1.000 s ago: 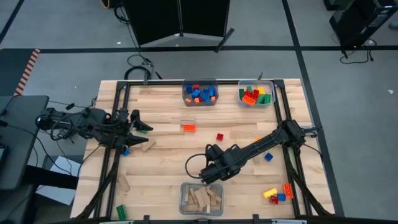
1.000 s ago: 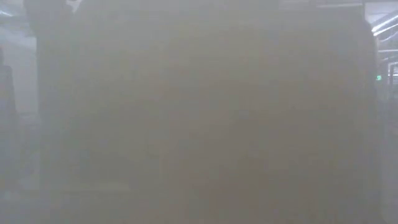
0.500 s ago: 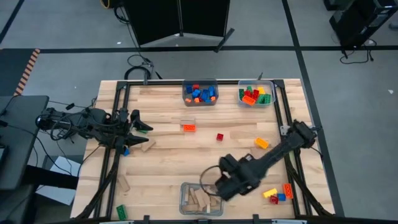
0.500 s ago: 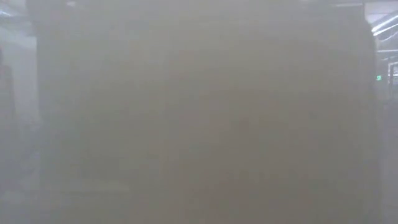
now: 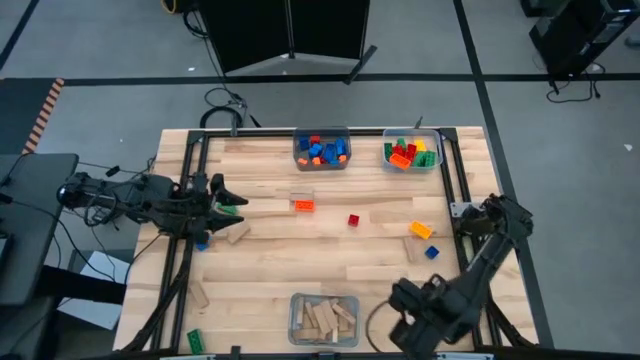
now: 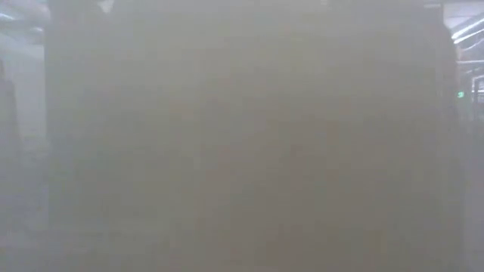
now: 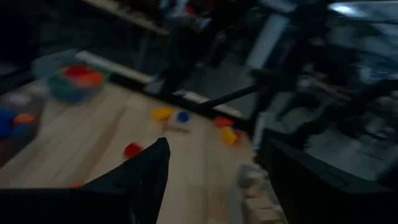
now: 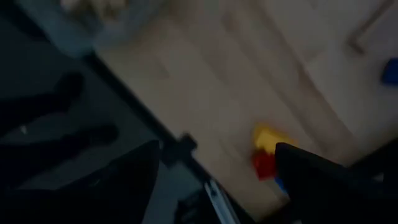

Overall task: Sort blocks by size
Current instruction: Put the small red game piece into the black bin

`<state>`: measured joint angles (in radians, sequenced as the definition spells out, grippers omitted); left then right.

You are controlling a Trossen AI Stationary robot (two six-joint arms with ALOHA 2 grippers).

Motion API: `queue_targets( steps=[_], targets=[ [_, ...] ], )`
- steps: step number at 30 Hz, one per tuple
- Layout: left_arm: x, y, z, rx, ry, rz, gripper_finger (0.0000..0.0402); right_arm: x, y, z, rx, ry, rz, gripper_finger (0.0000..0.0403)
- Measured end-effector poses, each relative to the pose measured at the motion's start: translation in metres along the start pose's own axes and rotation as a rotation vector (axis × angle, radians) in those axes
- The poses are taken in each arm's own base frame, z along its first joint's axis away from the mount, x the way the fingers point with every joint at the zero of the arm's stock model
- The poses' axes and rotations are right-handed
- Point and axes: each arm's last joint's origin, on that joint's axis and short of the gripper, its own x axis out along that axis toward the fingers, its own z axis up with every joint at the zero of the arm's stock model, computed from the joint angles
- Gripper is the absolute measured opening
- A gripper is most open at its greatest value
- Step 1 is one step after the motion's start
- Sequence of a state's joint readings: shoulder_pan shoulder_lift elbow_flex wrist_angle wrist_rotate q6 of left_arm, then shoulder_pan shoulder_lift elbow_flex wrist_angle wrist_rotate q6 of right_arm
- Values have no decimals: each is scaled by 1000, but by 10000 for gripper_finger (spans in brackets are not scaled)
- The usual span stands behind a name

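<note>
Sorting table (image 5: 270, 270) seen from above. The right pincer (image 5: 408, 338) hangs at the near edge, right of the clear bin of tan wooden blocks (image 5: 324, 319), fingers spread wide and empty. The left pincer (image 5: 222, 197) waits near the left edge, also wide apart. Studded blocks fill two bins (image 5: 321, 150) at the far edge; loose blocks (image 5: 353, 220) lie scattered mid-table. No legible writing appears anywhere.

Right hand (image 5: 408, 338) open, empty, raised over table's near edge; left hand (image 5: 228, 201) open, waiting at left.
</note>
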<state>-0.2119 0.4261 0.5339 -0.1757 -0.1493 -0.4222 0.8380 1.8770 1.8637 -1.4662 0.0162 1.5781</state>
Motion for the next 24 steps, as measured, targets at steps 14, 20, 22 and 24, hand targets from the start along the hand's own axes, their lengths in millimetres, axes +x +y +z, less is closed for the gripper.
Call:
queue_targets(
  steps=[14, 20, 22, 24],
  targets=[
    [75, -21, -12, -13, 155, 174, 249, 24, -26, -108, -7, -5, -112, 293],
    [104, -45, -2, 69, 134, 229, 248, 61, -46, -142, 64, -44, -100, 291],
    [112, -50, -2, 82, 138, 246, 248, 72, -51, -141, 56, -51, -109, 291],
    [119, -54, -1, 85, 138, 253, 248, 86, -51, -137, 65, -54, -99, 291]
  ],
)
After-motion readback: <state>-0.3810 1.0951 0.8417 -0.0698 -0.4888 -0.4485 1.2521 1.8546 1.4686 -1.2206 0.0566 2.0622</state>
